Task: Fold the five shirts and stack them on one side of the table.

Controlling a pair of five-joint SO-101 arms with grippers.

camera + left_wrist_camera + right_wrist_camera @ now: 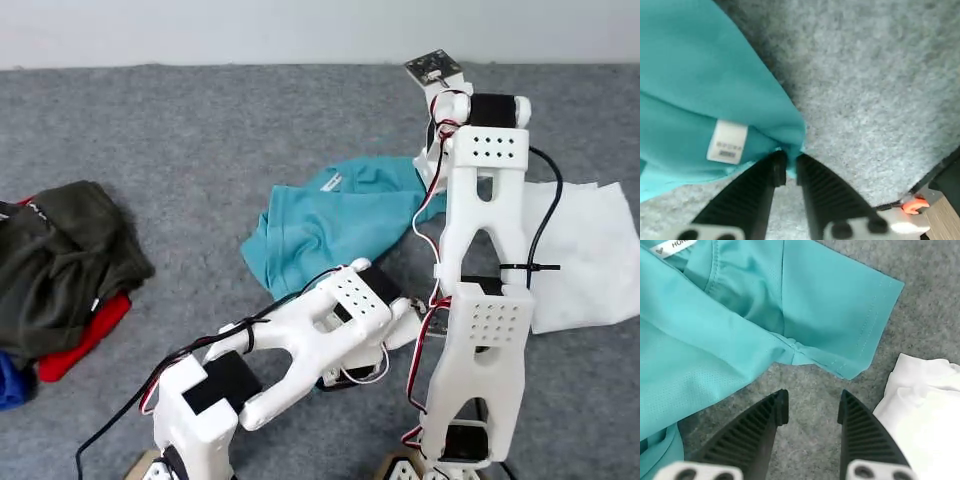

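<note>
A teal shirt lies crumpled in the middle of the grey table. In the left wrist view my left gripper is shut on a corner of the teal shirt, near its white label. My right gripper stands open over bare carpet, just off the teal shirt's sleeve, with nothing between its fingers. A white shirt lies beside it, spread flat at the table's right. The right arm covers the teal shirt's right edge in the high view.
At the left edge sits a pile: a dark olive shirt over a red one and a blue one. The grey carpeted table stretches behind the shirts. The left arm lies low across the front.
</note>
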